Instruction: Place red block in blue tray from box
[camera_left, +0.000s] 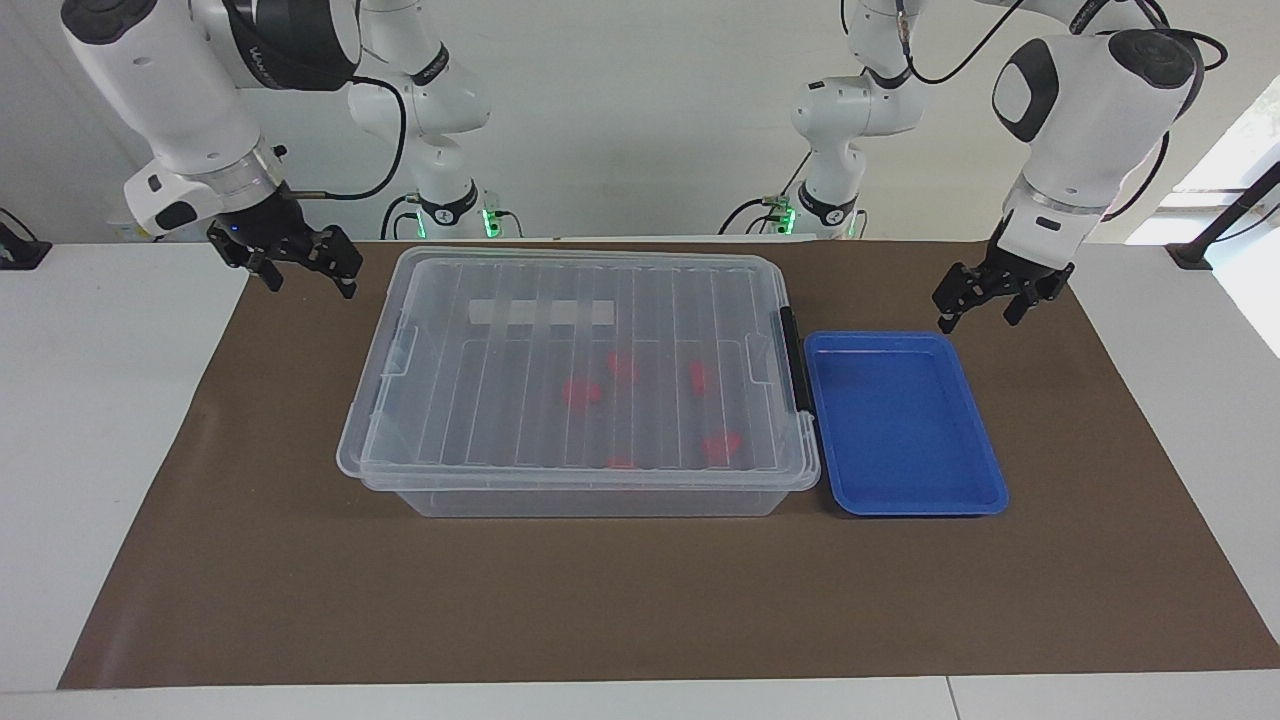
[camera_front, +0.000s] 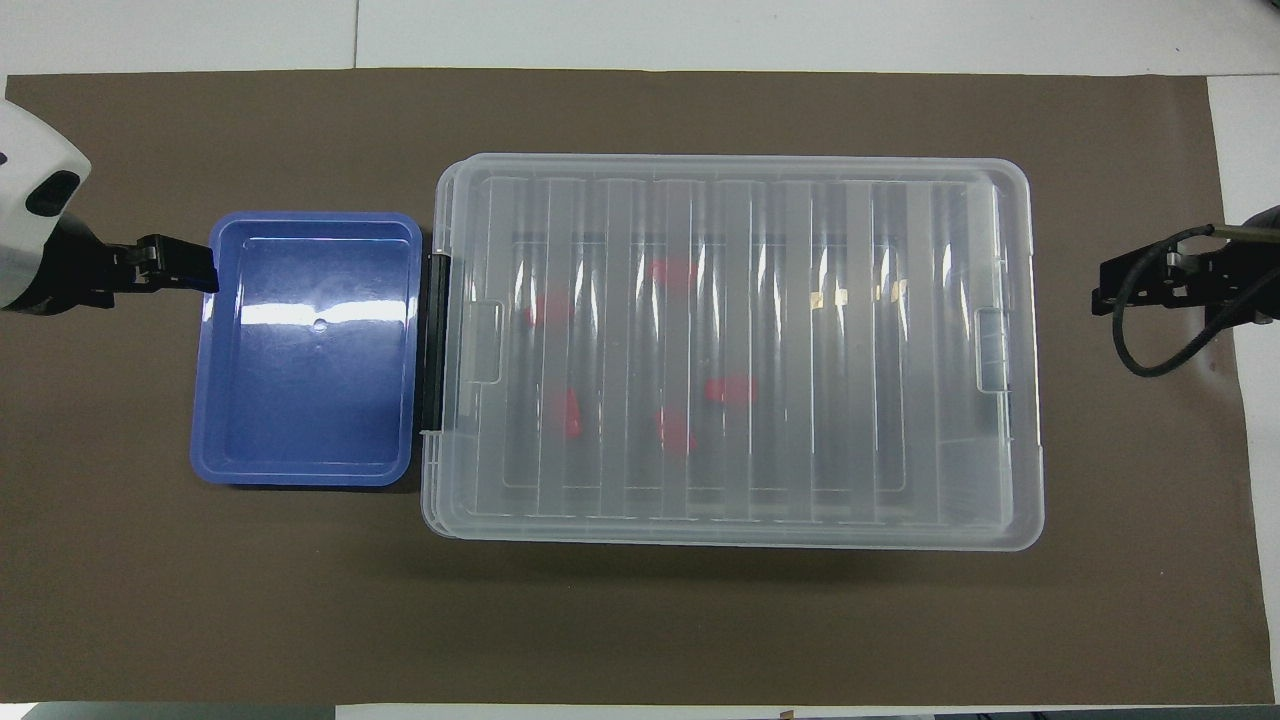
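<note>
A: Where are the items?

B: The large clear plastic box (camera_left: 580, 375) sits lidded on the brown surface (camera_left: 250, 560), several blurred red pieces inside; the red block cannot be singled out. The shallow blue plastic tray (camera_left: 985, 495) lies just beside it.

A: And the grippers?

B: The left gripper (camera_left: 982, 312) and the right gripper (camera_left: 310, 280) hang spread, holding nothing.

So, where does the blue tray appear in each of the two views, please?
Facing view: the blue tray lies at the picture's right, beside the box.
Overhead view: the blue tray lies at the picture's left, beside the same box.
Shared landmark: the box's black latch, which faces the tray.
</note>
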